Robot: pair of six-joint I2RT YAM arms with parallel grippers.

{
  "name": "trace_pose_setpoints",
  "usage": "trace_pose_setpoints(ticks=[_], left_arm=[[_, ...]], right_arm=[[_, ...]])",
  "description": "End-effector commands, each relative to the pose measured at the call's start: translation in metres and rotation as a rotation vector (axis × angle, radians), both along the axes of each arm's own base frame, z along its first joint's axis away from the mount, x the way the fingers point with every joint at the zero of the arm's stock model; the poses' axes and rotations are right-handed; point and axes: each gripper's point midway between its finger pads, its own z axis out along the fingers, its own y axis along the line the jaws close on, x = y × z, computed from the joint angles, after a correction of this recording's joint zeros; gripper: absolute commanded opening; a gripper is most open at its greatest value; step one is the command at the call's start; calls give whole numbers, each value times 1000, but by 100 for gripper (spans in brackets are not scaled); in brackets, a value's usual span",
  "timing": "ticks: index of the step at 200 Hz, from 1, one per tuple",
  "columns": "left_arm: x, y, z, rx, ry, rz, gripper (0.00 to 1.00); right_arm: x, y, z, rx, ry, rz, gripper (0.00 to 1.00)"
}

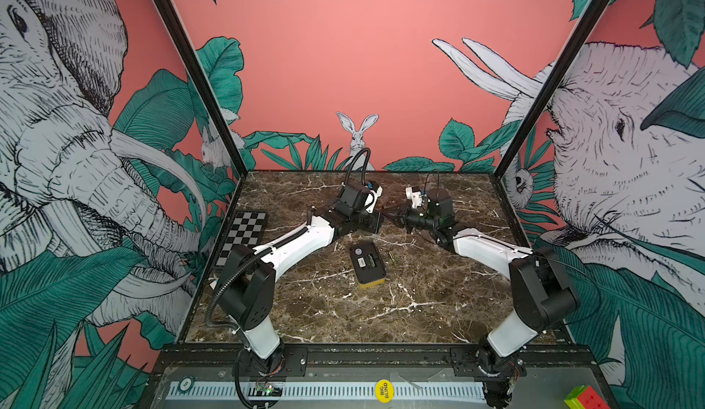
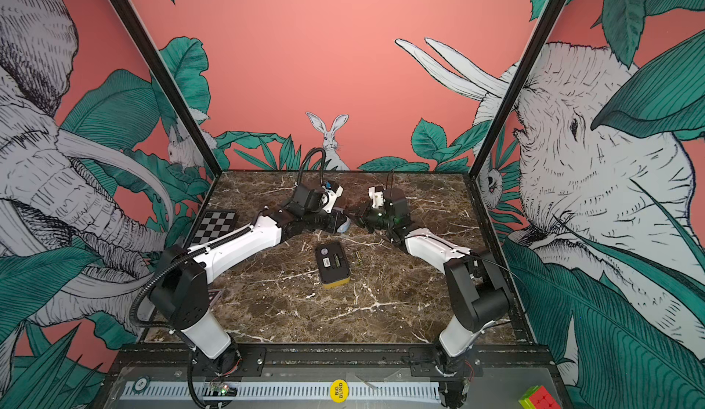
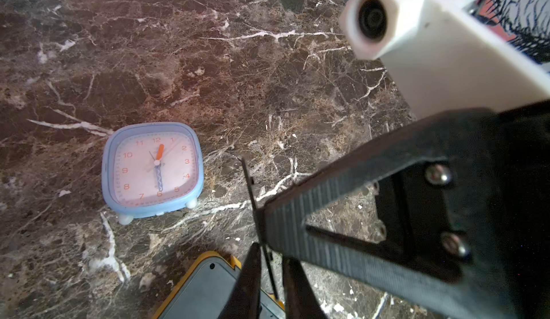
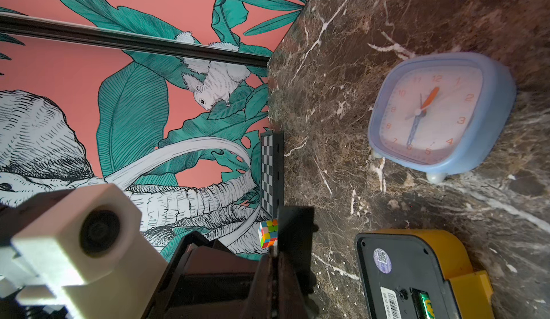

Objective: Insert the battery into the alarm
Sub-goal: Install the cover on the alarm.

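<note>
Loose battery (image 1: 392, 255) lies on table (image 1: 419, 304) just beside the face-down yellow alarm (image 1: 367, 264): likely light, rigid, roll-prone, best gripped mid-barrel; right claw (image 4: 273, 258) pinches a thin black plate (image 3: 248, 177); left claw (image 3: 272, 261) narrow around it, grip unclear.

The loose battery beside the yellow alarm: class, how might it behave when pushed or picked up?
The battery is a thin cylinder lying on polished marble, so a sideways push probably rolls it. It looks rigid, and small enough to slip from a pinch.
</note>
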Motion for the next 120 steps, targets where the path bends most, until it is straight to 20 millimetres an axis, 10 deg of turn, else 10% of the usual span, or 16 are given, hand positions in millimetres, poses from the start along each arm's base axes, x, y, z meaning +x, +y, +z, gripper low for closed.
trace_pose_setpoints(ticks=[1, 34, 77, 120], left_arm=[[-1, -2, 9, 5, -15, -18, 8], [-2, 3, 9, 28, -26, -7, 3], [-6, 12, 15, 93, -103, 22, 0], [-18, 10, 25, 162, -230, -8, 0]], right_arm=[[-2, 1, 15, 27, -42, -6, 0], [-1, 2, 17, 45, -31, -21, 0], [-14, -19, 38, -115, -30, -121, 37], [-21, -50, 33, -209, 44, -281, 39]])
